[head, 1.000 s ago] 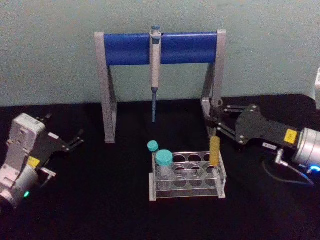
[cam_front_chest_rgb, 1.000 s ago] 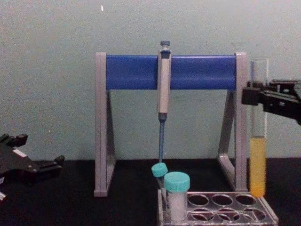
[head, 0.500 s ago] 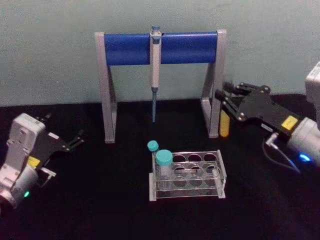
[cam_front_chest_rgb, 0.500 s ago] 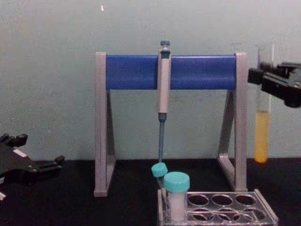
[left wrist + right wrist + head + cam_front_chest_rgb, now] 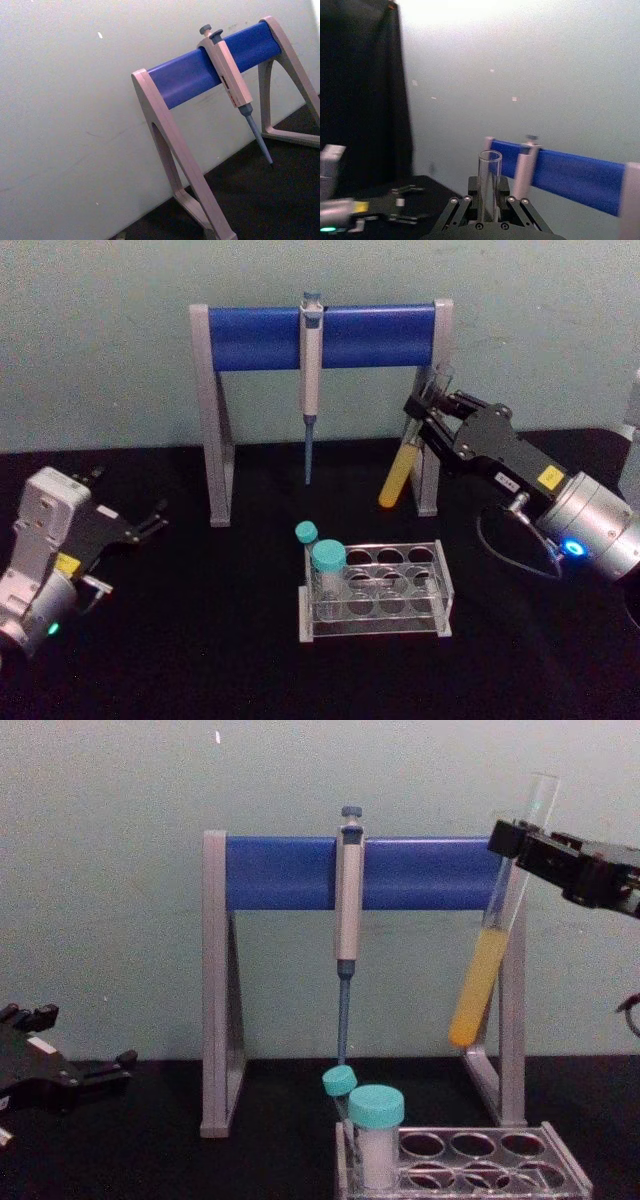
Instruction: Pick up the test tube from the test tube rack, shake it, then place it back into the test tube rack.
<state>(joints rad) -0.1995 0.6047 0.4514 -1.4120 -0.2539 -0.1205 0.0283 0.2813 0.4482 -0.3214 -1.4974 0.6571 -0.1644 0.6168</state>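
Blue-barred pipette stand (image 5: 320, 337) at table's 12 o'clock. Right gripper (image 5: 430, 408) raised at 1 o'clock from test tube rack (image 5: 441, 585), fingers clamped on upper part of test tube (image 5: 396, 480). Left gripper (image 5: 130, 502) parked at 9 o'clock from test tube rack, fingers spread wide, holding nothing. Test tube aloft, clear of test tube rack, tilted: mouth toward 1 o'clock, yellow-orange bottom toward 7 o'clock, before stand's right leg.
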